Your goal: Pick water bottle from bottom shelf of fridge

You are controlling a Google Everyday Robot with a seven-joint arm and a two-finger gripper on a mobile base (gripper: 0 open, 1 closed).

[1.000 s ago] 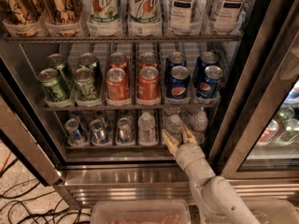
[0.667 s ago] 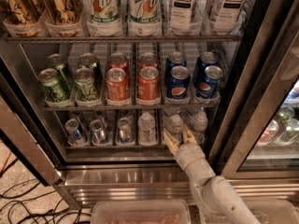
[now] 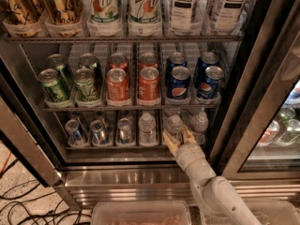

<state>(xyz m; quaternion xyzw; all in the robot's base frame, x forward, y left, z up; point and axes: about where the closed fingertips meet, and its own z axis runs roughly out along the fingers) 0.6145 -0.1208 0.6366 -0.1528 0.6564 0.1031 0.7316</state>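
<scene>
At the bottom shelf of the fridge, end effector open around water bottle.

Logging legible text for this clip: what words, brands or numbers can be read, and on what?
"7UP": green-label bottles.
"TEAS TEA": light-label bottles.
Script on the gold bottles and the labels on the cans: too blurred to read.
The water bottle inside the open end effector on the bottom shelf: none readable.
</scene>
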